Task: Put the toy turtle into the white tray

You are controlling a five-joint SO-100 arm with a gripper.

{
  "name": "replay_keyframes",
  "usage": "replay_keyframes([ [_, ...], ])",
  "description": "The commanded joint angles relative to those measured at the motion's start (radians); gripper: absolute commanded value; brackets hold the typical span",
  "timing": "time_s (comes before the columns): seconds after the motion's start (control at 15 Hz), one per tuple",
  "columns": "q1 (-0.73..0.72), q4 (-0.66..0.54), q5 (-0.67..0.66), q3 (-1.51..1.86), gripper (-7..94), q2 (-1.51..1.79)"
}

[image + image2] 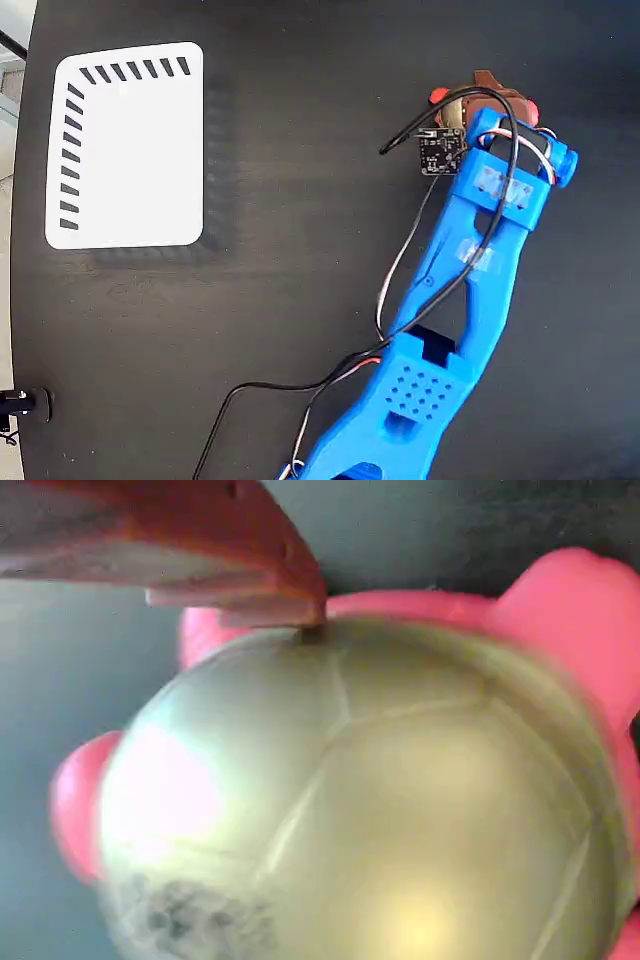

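Note:
The toy turtle (455,108) rests at the upper right of the black table in the fixed view, its gold shell and red feet partly hidden beneath my blue arm. My gripper (480,100) straddles it, a brown finger on the far side and the blue wrist housing on the near side. In the wrist view the shiny shell (400,800) fills the frame, and the tip of the one visible finger (200,560) presses on its upper rim. The other finger is hidden. The white tray (130,145), with black stripes on its top and left edges, lies far off at the upper left.
Black and red-white cables (400,260) trail along the arm, and a small circuit board (440,152) hangs beside the wrist. The arm's blue links fill the lower middle. A small black fitting (25,403) sits at the table's left edge.

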Motion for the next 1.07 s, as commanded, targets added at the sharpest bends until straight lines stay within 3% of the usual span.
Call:
replay_keyframes([
  [0.0,0.014,0.025,-0.008,-0.106,55,0.020],
  [0.33,0.012,0.048,-0.020,-0.143,51,-0.011],
  [1.0,0.018,0.052,-0.014,-0.150,8,-0.012],
])
